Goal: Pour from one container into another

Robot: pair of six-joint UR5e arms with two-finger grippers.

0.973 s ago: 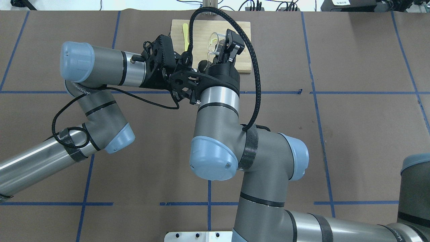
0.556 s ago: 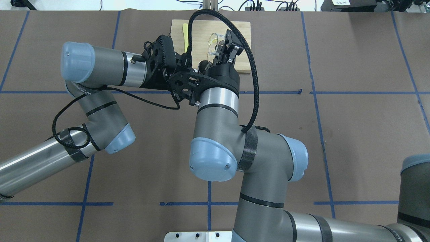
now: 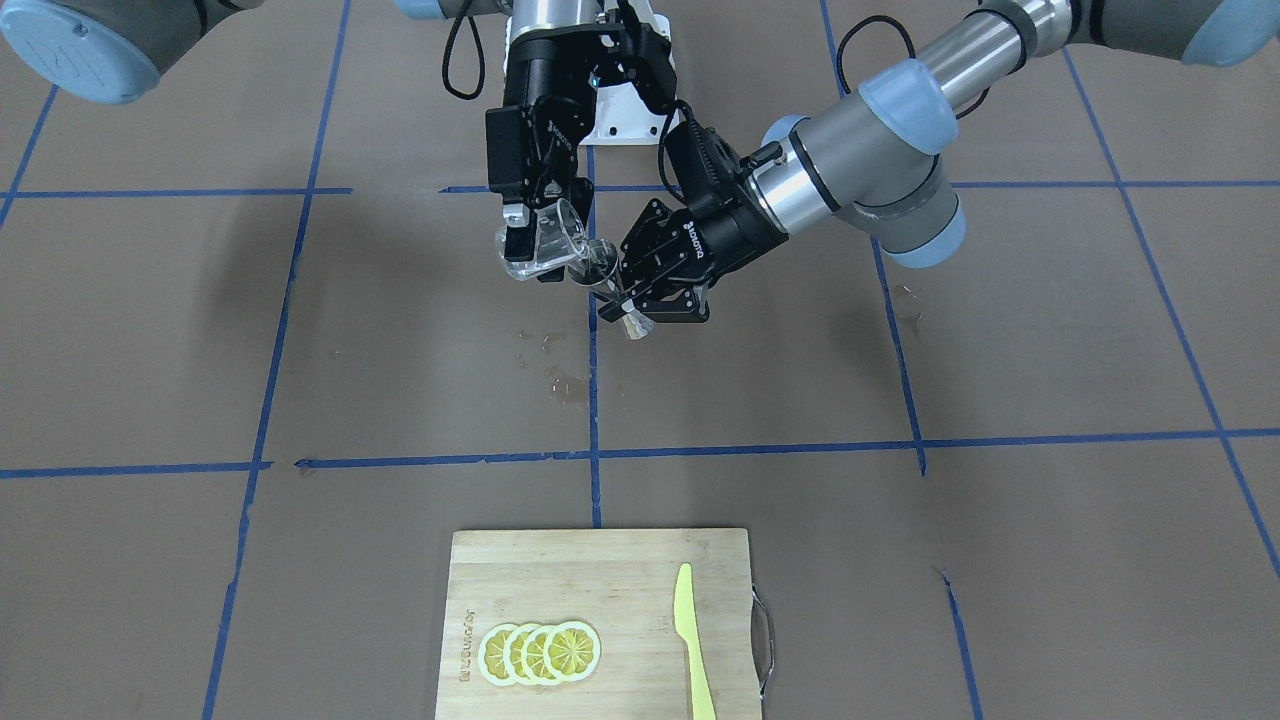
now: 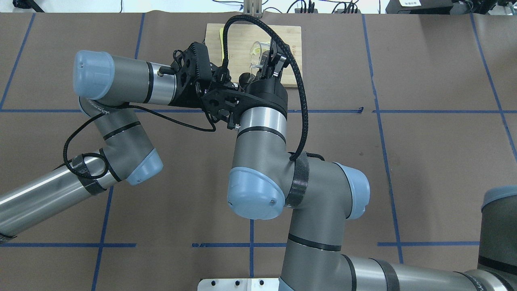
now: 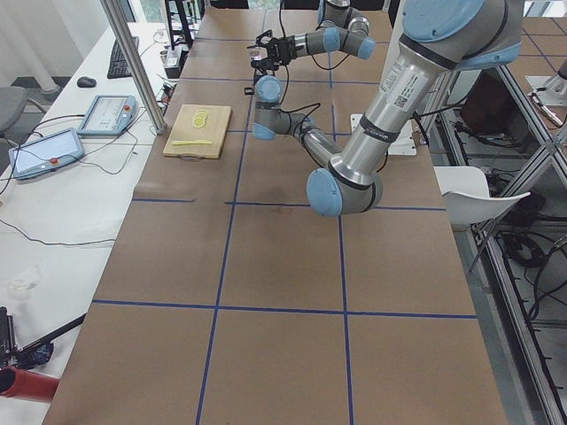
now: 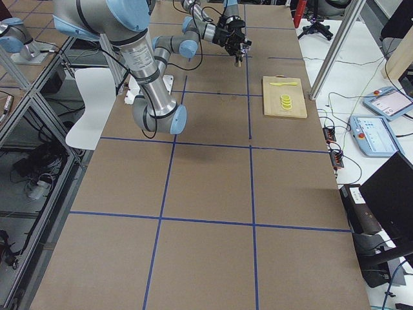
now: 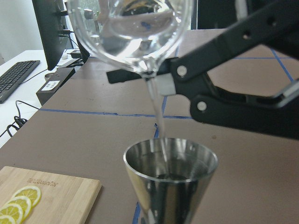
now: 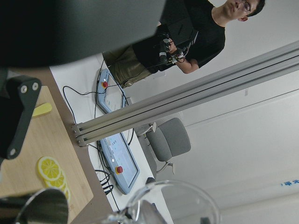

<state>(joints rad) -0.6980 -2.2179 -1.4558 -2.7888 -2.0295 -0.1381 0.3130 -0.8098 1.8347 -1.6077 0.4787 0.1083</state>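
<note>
1. The right gripper is holding the clear glass cup in the air above the brown paper-covered surface, with its jaws clamped on the cup's sides.
2. The glass cup is tilting steeply, and its pouring lip is pointing down at the mouth of the stainless-steel jigger.
3. The left gripper is carrying the jigger just beside and below the cup. Its jaws are clamped around the jigger's narrow waist, and the jigger's open upper cone is facing up.
4. In the left wrist view, a thin stream of clear liquid is running from the cup's lip into the jigger's upper cone.
5. Both vessels are hanging over the middle blue tape line, on the robot's side of the surface and well apart from the wooden cutting board.
6. A few wet spots are showing on the paper between the grippers and the board.
7. The cutting board is lying at the edge of the surface opposite the robot. It is carrying a row of overlapping lemon slices and, apart from them, a yellow knife.
8. In the right wrist view, a person in a dark shirt is standing beyond the surface.
</note>
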